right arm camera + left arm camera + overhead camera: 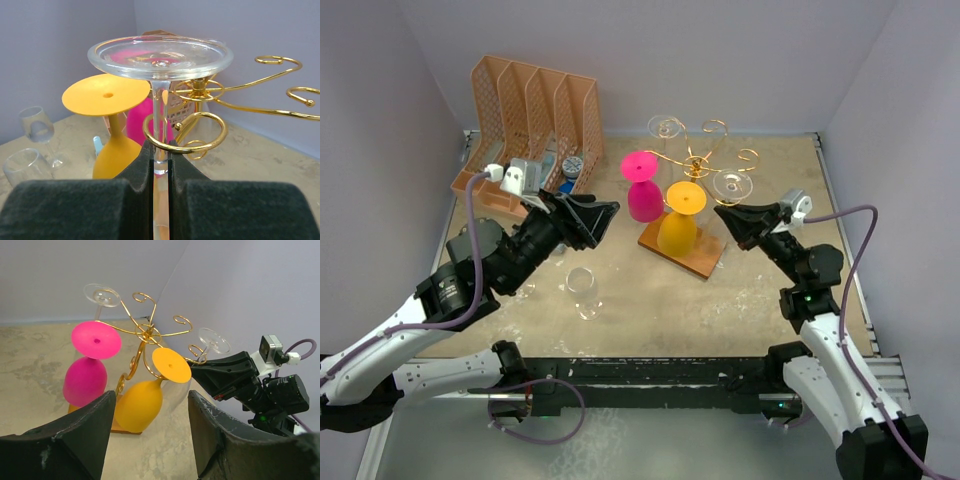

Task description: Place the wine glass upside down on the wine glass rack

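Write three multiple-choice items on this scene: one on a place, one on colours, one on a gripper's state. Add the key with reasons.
1. Where does the file organizer stand, seen from the top view?
A. far left
B. near right
C. on the rack's base

2. Which colours are the two opaque glasses hanging on the wine glass rack?
A. blue and green
B. pink and orange
C. red and black

3. What is the right gripper doing?
A. hanging open
B. shut on a pink glass
C. shut on the clear wine glass

Key: 1 A, it sits far left of the rack. 2 B, the pink glass and orange glass hang bowl-down. 3 C, the fingers pinch its stem.
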You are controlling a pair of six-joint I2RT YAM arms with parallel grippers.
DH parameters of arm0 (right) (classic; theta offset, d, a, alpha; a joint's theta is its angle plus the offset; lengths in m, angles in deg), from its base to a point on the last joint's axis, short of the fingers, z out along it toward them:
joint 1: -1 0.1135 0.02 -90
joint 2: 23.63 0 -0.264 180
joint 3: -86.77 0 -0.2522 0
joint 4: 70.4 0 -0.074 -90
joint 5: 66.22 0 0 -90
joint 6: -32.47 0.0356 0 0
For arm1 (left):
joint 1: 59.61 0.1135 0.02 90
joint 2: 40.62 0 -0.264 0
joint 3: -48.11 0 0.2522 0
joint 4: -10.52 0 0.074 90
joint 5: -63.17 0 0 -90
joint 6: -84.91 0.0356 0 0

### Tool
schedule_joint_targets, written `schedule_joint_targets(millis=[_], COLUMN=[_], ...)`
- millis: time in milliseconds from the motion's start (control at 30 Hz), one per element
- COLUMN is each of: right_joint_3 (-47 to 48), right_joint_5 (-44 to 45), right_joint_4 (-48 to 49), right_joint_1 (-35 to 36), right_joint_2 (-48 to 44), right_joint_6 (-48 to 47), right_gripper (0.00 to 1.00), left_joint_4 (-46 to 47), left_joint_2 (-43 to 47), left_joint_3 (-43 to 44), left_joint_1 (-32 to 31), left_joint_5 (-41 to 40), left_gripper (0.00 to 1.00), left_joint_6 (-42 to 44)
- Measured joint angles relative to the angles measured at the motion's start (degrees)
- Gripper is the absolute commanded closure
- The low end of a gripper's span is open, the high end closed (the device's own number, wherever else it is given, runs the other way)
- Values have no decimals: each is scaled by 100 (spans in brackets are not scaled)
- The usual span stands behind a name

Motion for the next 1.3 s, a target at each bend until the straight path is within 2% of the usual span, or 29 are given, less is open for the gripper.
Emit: schedule_joint_targets(millis=[267,467,767,967,1300], right_joint_3=[0,0,0,0,0], right_joint_5=[651,931,903,894,988], right_joint_4=[-382,-450,-450,-498,-1021], right_joint_1=[4,4,28,31,31], right_joint_2=[-188,26,382,387,-11], right_joint_6=[24,61,74,142,533], right_gripper=[100,100,79,58,45], left_joint_4=[-42,-114,-560,-1095,-2155], left_joint_2=[20,46,63,83,83], left_joint_3=[-109,-195,-542,-918,-1106], left_joint_1=[0,0,0,0,2], left_joint_5=[-39,-203,-682,-1086,-1845], left_gripper=[43,42,42,42,42], left_joint_6=[-4,-9,-216,-605,-1421])
